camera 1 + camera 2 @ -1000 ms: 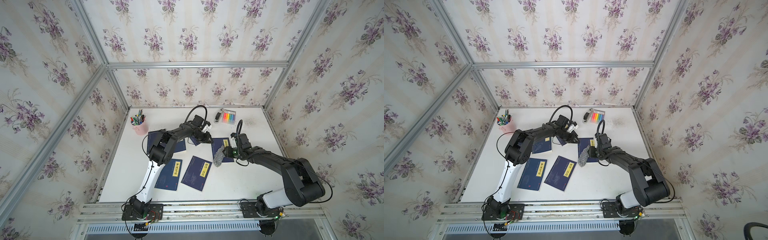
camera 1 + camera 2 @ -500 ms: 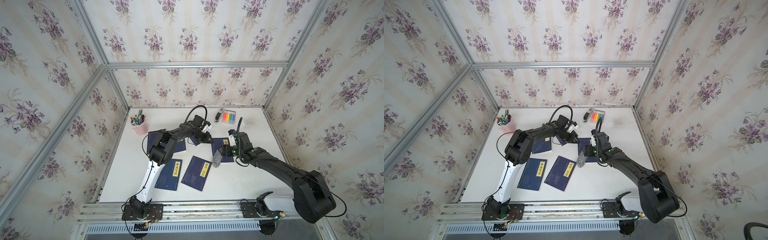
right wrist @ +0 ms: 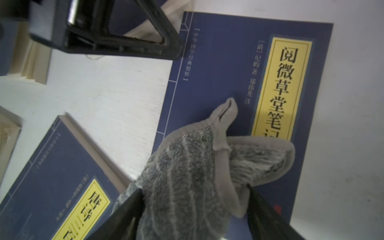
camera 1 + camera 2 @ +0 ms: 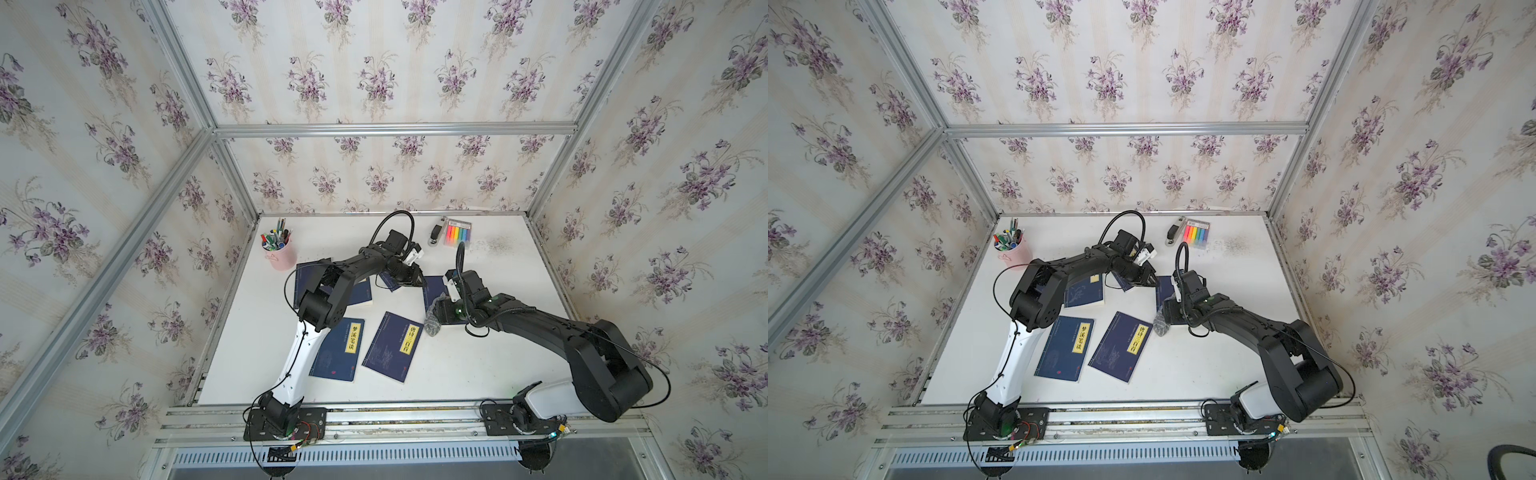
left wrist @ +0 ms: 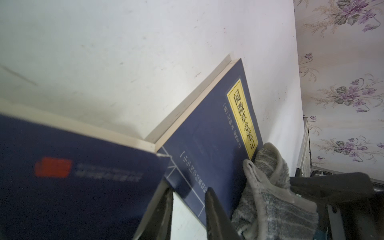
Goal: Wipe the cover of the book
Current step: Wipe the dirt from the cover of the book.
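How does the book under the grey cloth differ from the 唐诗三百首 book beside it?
The 阅微草堂笔记 book carries the grey cloth, held by the right gripper, on its cover; the 唐诗三百首 book is bare. The left gripper sits at the 阅微草堂笔记 book's corner; no gripper is at the 唐诗三百首 book. Both are dark blue with a yellow title strip, flat on the white table.

Navy book w/ yellow label; grey striped cloth.
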`<act>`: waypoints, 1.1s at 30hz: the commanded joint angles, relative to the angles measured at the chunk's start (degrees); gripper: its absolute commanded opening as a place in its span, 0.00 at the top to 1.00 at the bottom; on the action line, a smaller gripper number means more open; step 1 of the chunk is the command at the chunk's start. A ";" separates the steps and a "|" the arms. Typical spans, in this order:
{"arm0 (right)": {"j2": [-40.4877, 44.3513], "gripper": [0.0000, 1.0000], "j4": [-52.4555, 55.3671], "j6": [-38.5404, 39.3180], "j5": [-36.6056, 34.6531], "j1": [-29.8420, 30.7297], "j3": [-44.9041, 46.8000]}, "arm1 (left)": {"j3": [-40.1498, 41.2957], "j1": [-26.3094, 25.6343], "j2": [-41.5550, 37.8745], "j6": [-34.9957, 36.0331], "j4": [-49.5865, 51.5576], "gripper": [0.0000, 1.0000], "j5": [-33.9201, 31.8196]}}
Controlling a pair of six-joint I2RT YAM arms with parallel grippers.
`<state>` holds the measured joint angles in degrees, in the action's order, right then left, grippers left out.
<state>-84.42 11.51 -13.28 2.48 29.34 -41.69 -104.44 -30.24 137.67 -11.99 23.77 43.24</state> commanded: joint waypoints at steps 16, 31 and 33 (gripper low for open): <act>-12.50 0.86 4.08 -0.52 -6.07 -0.28 -9.73 | -1.20 0.26 0.52 1.00 2.64 0.70 -0.73; -12.64 1.00 3.85 0.19 -1.80 -2.35 -11.61 | 0.86 0.53 -2.38 0.10 0.45 0.74 0.21; -10.93 1.00 3.65 -0.12 -0.09 -2.34 -9.92 | 1.63 0.53 -3.84 0.06 -0.04 0.74 0.10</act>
<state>-96.99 12.03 -13.52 -0.03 27.03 -53.04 -103.24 -29.71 135.66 -11.86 25.85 43.22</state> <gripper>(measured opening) 0.072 0.253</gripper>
